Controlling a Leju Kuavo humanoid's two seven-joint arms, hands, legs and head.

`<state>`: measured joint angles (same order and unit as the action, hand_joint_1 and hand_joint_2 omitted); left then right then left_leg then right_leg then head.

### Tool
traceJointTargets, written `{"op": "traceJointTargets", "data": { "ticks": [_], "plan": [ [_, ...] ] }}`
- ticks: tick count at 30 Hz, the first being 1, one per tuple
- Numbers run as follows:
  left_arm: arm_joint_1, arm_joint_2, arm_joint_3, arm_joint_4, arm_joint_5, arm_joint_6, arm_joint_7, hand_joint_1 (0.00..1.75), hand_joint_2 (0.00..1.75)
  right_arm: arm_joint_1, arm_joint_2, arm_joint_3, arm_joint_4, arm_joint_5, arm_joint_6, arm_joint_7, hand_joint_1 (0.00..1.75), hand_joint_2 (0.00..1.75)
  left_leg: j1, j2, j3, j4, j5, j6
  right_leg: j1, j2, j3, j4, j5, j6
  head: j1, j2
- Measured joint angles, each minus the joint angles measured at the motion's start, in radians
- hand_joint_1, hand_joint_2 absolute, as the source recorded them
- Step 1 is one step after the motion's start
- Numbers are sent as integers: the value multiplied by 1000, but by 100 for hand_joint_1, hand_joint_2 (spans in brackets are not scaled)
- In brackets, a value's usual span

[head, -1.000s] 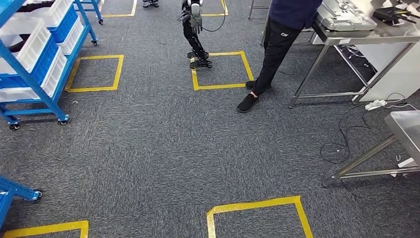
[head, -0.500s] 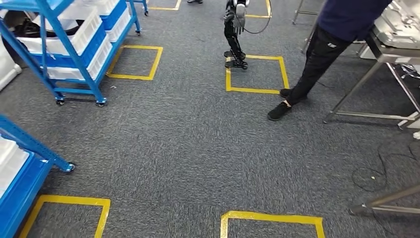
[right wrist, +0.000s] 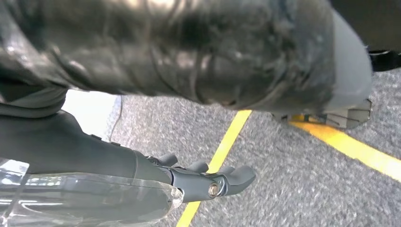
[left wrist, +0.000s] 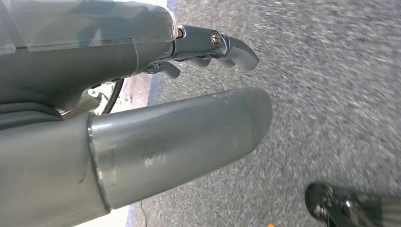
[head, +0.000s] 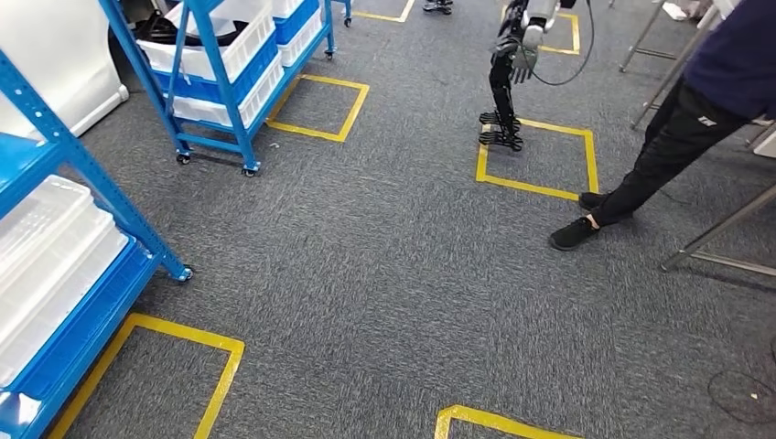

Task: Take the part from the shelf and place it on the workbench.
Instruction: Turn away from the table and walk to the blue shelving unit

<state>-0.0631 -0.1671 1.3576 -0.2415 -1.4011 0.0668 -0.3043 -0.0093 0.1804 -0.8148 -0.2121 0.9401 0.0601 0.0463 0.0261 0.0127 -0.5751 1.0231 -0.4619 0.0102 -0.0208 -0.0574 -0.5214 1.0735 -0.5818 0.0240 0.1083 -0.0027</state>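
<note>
Part: not identifiable; presumably in one of the white bins (head: 55,265) on the near shelf (head: 87,174) at left, or on the far shelf (head: 220,82), where something dark lies in an upper bin. Not yet taken.

Left hand (left wrist: 179,123): hanging over carpet, fingers (left wrist: 231,47) released and extended, nothing held. Right hand (right wrist: 142,179): likewise hanging, fingers (right wrist: 227,179) slack and apart, nothing held, yellow tape (right wrist: 227,137) below.

Change noted: whole head view swung leftward over the last second, so a turn of the camera, not of the things. Near shelf now large at left edge; far shelf brought toward centre. Desk gone from right except for a steel leg (head: 723,229). Person (head: 677,137) carried to far right, second robot to just right of centre.

Judgement: approach phase, body turning toward the shelves; closing on a shelf and locating the part needed next.
</note>
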Motion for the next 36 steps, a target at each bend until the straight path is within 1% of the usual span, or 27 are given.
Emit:
{"op": "traceJointTargets", "data": {
  "ticks": [2,3,4,5,6,7,8,10,12,13,15,17,18,19,20,21,22,24,25,26,28,30,32,33,34,35,36],
  "plan": [
    [-2,1,0,0,-1,0,1,0,0,4,0,-1,0,2,1,0,0,0,-4,-19,-2,0,1,7,-1,42,-64,131,-67,-2,0,0],
    [-2,1,0,0,-1,0,1,0,0,5,0,-1,0,4,1,0,0,0,-7,-30,-3,0,1,10,0,49,-97,193,-88,-4,0,0],
    [-2,1,0,0,-1,0,2,0,0,7,1,-2,0,7,2,0,0,0,-10,-43,-2,0,1,11,0,52,-118,227,-88,-7,0,0],
    [-2,1,0,0,-1,0,2,0,0,8,1,-3,0,11,2,0,0,0,-12,-58,0,0,1,11,2,55,-121,221,-65,-13,0,0],
    [-2,1,0,0,-1,0,3,0,0,9,1,-4,0,14,3,0,0,0,-13,-73,3,0,1,11,4,62,-106,176,-26,-19,0,0],
    [-1,1,0,0,-1,1,3,0,0,10,1,-6,0,16,3,0,0,0,-13,-88,4,0,1,11,8,79,-80,106,19,-27,0,0],
    [-2,1,0,0,-1,1,3,0,0,11,1,-8,0,17,4,-1,0,0,-13,-99,4,1,1,10,11,101,-55,40,50,-34,0,0],
    [-2,0,-1,0,-2,2,3,0,0,10,1,-12,0,17,6,-2,0,0,-12,-121,1,1,3,3,16,128,-27,-34,76,-41,0,0],
    [3,2,-1,0,-2,3,3,0,0,5,3,-15,0,17,9,-7,0,0,-10,-141,-4,-3,8,-10,18,113,-22,-45,77,-44,0,0],
    [5,5,-1,0,-3,4,3,0,0,3,5,-16,0,16,10,-11,0,0,-9,-139,-5,-3,7,-15,17,102,-19,-52,81,-47,0,0],
    [6,9,-1,-1,-5,4,3,0,0,2,10,-18,0,16,11,-16,0,0,-13,-97,-24,38,-25,-23,12,75,-12,-71,90,-58,-1,0],
    [2,12,-1,-1,-7,4,3,0,0,5,13,-19,0,16,12,-16,0,0,-14,-41,-74,152,-95,-29,14,45,-10,-77,92,-65,-1,0],
    [1,12,-1,-1,-8,4,3,0,0,7,14,-20,0,16,12,-16,0,0,-13,-30,-101,213,-123,-34,15,28,-11,-76,91,-66,-1,0],
    [1,14,-1,-1,-8,4,3,0,0,7,15,-21,1,16,13,-15,0,0,-13,-25,-116,251,-134,-38,16,14,-11,-75,90,-66,-1,0],
    [2,16,-1,-1,-9,5,3,0,0,7,17,-21,1,16,15,-14,0,0,-12,-21,-113,253,-126,-41,16,0,-11,-73,88,-66,-1,0],
    [5,20,-1,-2,-9,5,3,0,0,7,19,-22,1,15,17,-13,0,0,-10,-16,-90,216,-100,-43,15,-13,-11,-70,86,-64,-1,0],
    [6,24,-2,-3,-10,6,3,0,0,5,22,-23,1,13,19,-12,0,0,-9,-3,-51,150,-65,-44,15,-24,-10,-66,83,-61,-1,0],
    [6,33,-2,-6,-12,7,1,0,0,3,28,-25,1,10,23,-10,0,0,-12,30,14,30,-22,-36,19,-44,-10,-55,74,-52,-1,0],
    [6,37,-3,-8,-12,7,0,0,0,1,31,-27,2,8,25,-10,0,0,-15,40,27,1,-16,-29,21,-52,-10,-51,72,-46,-1,0],
    [6,41,-3,-10,-13,7,-3,0,0,-2,34,-30,2,7,26,-8,0,0,-18,40,27,-4,-17,-21,23,-59,-9,-50,70,-41,-1,0],
    [8,49,-3,-13,-13,7,-8,0,0,-9,41,-36,3,2,26,-4,0,0,-16,21,25,-11,-11,-7,21,-65,-3,-49,68,-30,-1,0],
    [8,53,-3,-15,-13,7,-11,0,0,-11,44,-42,3,-1,26,0,0,0,-11,4,28,-21,-2,6,17,-23,-13,-17,39,-19,-1,0],
    [4,53,-4,-16,-13,6,-13,0,0,-8,45,-45,3,-2,26,1,0,0,-10,-14,24,-23,6,16,13,34,-60,86,-27,-13,-1,0],
    [2,54,-4,-16,-14,6,-15,0,0,-7,45,-46,3,-2,26,1,0,0,-10,-24,20,-22,8,19,11,45,-90,149,-56,-12,-1,0],
    [2,54,-4,-16,-15,5,-18,0,0,-5,45,-47,3,-2,26,1,0,0,-11,-37,17,-21,10,20,10,51,-112,195,-69,-11,-1,0],
    [2,54,-4,-16,-16,4,-21,0,0,-4,45,-47,3,-2,25,1,0,0,-11,-51,15,-20,10,20,9,53,-119,209,-62,-11,-1,0],
    [3,53,-4,-16,-18,4,-23,0,0,-3,45,-48,3,-2,23,1,0,0,-11,-65,14,-18,11,18,7,56,-108,186,-36,-11,-1,0]
  ]
}}
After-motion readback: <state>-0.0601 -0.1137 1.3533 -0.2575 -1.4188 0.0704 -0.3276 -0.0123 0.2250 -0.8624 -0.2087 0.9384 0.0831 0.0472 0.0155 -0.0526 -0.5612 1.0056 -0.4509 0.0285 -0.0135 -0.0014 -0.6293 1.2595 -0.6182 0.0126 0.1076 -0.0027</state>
